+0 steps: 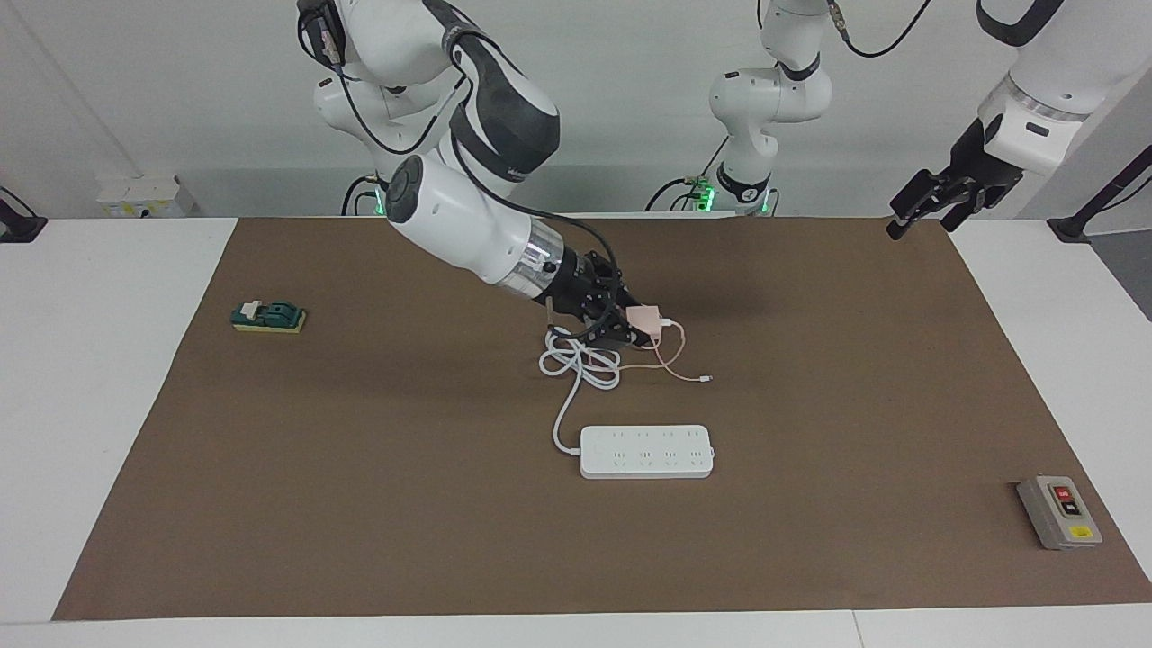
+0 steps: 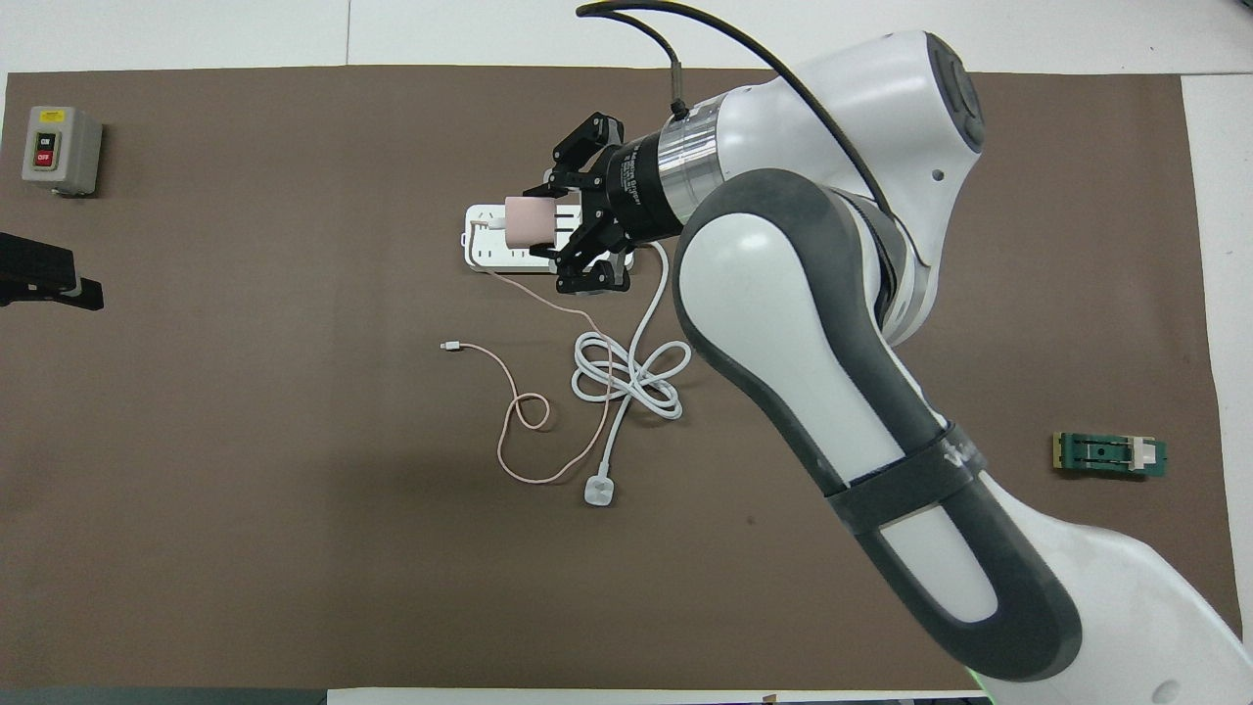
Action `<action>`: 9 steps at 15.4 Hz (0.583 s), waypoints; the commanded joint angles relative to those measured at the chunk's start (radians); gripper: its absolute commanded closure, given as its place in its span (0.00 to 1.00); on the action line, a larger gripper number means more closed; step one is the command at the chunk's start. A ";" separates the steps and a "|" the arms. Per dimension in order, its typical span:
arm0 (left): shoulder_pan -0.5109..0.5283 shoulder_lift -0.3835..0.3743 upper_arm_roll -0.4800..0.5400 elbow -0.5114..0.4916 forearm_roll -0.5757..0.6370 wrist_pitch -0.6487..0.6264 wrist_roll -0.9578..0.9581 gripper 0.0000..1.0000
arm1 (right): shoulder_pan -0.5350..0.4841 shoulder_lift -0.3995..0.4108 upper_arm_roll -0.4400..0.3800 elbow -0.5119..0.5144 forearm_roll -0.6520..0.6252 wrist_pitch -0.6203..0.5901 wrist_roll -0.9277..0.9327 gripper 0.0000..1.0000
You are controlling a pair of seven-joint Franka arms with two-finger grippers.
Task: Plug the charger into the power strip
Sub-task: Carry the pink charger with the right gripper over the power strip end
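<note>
My right gripper (image 1: 641, 326) is shut on the pale-pink charger (image 1: 645, 319) and holds it up in the air. In the facing view it hangs over the coiled white cord (image 1: 580, 364), well clear of the power strip (image 1: 646, 452). In the overhead view the charger (image 2: 529, 221) and right gripper (image 2: 538, 223) cover part of the power strip (image 2: 480, 251). The thin pink cable (image 2: 519, 411) trails from the charger down to the mat and loops there. My left gripper (image 1: 911, 212) waits open over the mat's edge at the left arm's end.
A grey box with red and yellow buttons (image 1: 1059, 513) lies toward the left arm's end, farther from the robots than the strip. A small green block (image 1: 268, 317) sits toward the right arm's end. The strip's white plug (image 2: 598, 491) lies nearer to the robots than the coil.
</note>
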 commanded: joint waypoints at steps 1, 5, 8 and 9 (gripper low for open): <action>0.050 -0.002 -0.004 -0.051 -0.096 0.048 -0.007 0.00 | 0.015 0.013 0.000 0.027 -0.036 0.011 0.021 1.00; 0.065 0.026 -0.004 -0.090 -0.210 0.091 -0.008 0.00 | 0.011 0.026 0.004 0.021 -0.014 -0.005 0.016 1.00; 0.071 0.084 -0.005 -0.097 -0.317 0.129 -0.004 0.00 | 0.015 0.038 0.003 0.015 0.026 0.001 0.016 1.00; 0.064 0.102 -0.005 -0.102 -0.352 0.157 -0.004 0.00 | 0.015 0.039 0.003 0.017 0.026 -0.002 0.016 1.00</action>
